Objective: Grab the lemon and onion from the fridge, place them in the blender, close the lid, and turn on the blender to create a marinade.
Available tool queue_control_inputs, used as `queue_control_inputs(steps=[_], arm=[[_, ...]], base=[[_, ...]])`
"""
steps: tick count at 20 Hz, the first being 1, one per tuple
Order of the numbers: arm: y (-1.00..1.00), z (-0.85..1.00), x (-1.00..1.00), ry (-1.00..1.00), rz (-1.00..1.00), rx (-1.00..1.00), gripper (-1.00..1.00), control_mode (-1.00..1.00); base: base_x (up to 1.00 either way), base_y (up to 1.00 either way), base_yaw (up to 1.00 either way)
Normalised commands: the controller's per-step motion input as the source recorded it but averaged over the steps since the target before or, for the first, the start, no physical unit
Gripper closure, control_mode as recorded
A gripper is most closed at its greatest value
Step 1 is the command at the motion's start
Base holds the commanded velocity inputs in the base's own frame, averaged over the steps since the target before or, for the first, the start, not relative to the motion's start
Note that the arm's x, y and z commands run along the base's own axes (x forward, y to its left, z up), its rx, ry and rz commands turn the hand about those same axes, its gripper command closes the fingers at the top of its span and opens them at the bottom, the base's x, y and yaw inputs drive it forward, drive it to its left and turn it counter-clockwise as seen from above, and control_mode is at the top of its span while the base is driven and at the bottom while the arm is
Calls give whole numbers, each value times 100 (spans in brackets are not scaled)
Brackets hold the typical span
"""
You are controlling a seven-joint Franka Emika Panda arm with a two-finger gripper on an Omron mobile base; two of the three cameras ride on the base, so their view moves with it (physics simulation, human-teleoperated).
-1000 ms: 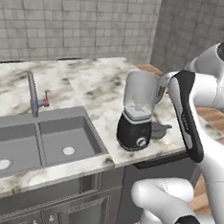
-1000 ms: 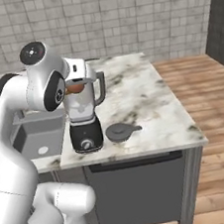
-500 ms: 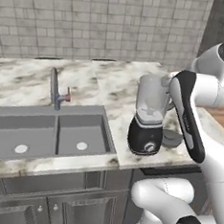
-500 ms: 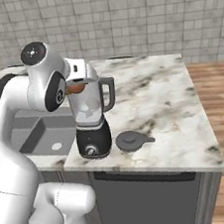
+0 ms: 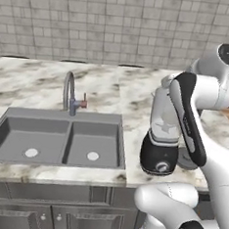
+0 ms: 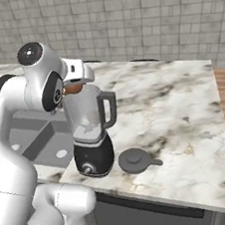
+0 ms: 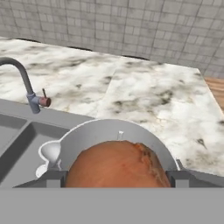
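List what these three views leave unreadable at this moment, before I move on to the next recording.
- The hand's grip on the onion: in the right base view the arm's wrist hides the fingertips.
- The blender jar's contents: tinted wall in the right base view, the arm across it in the left base view; lemon unconfirmed.
- The lid: mostly behind the arm in the left base view.

Even, bright rendered light, soft faint shadows, no glare, sharp throughout, slight pixel coarseness, no edge distortion
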Motion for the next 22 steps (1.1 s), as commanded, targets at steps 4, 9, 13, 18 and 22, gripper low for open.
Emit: queue_control_inputs(steps=[4, 9, 13, 18, 22], arm=[[0, 0, 0, 0, 0, 0, 100, 100], [0, -3, 11, 0, 5, 0, 100, -100], [0, -14, 35, 0, 6, 0, 100, -100], [-1, -23, 45, 0, 6, 0, 100, -100], [0, -26, 36, 0, 5, 0, 100, -100]], base=[[36, -48, 25], [15, -13, 12], [0, 0, 0], [0, 0, 0], [0, 0, 0]])
